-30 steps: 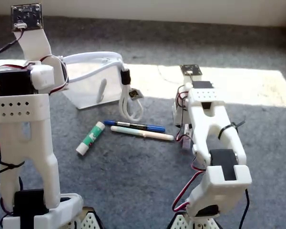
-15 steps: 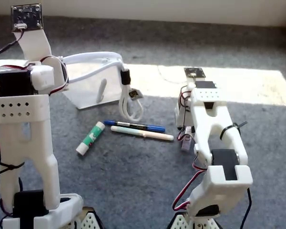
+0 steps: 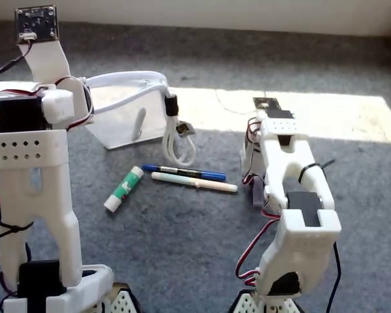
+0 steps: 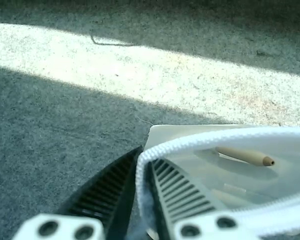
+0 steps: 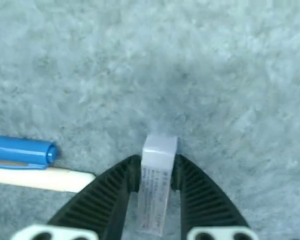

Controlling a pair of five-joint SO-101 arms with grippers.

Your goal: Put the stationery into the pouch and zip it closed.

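The clear white-zipped plastic pouch (image 3: 127, 111), upper left in the high view, is pinched open by the left gripper (image 4: 144, 165) so the small white block (image 5: 154, 197) gripped by the right gripper (image 5: 156, 160) can be put in.

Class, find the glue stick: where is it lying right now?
In the high view the glue stick lies on the carpet, just left of the blue pen and cream pen, in front of the pouch.
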